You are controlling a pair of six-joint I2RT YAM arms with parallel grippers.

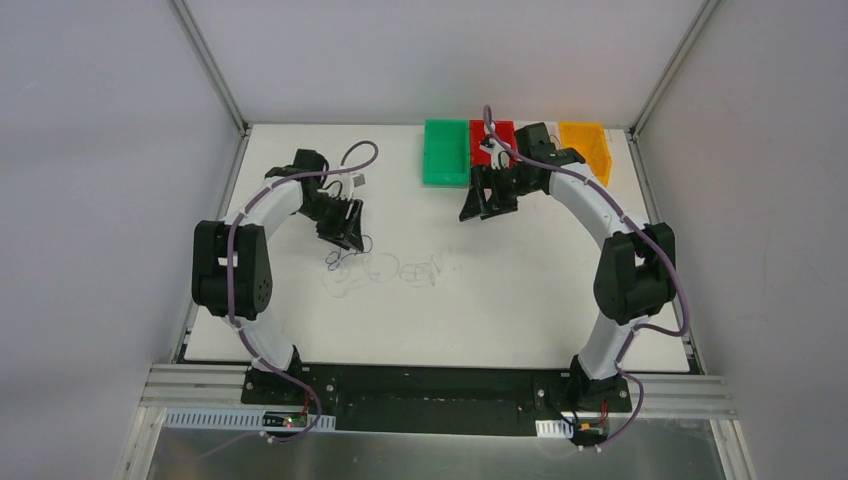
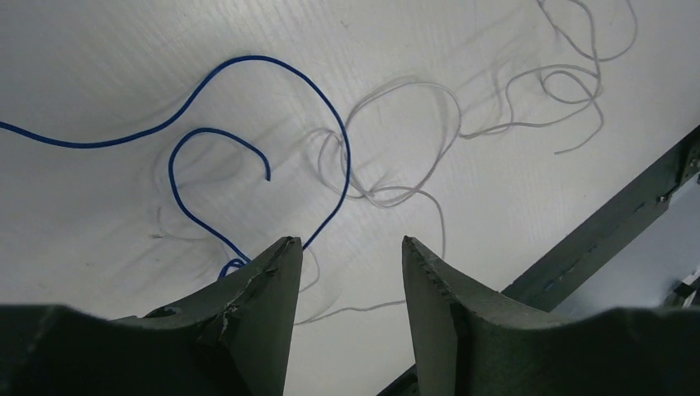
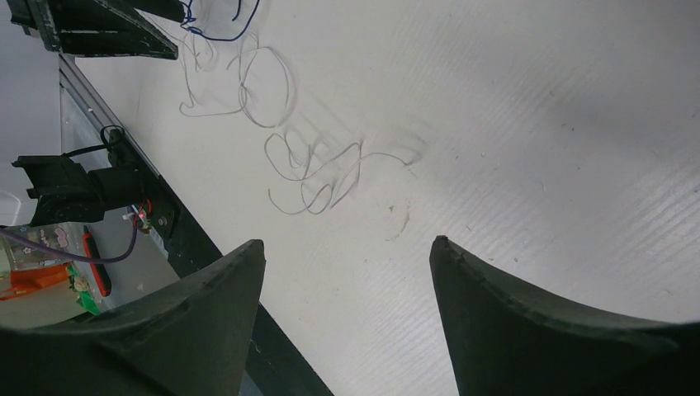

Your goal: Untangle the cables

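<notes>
The cables (image 1: 385, 268) lie loose at centre-left of the worktop (image 1: 500, 320). The left pincer (image 2: 351, 247) hangs released just over the blue wire (image 2: 248, 58), probably to lift it off the whitish wires (image 2: 404, 82). The right pincer (image 3: 347, 247), also released, hangs apart from them.

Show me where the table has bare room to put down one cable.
Bare: the near table between the cables and the right arm; also between the left gripper and the green bin. Crowded: by the left gripper, where the cables lie.
</notes>
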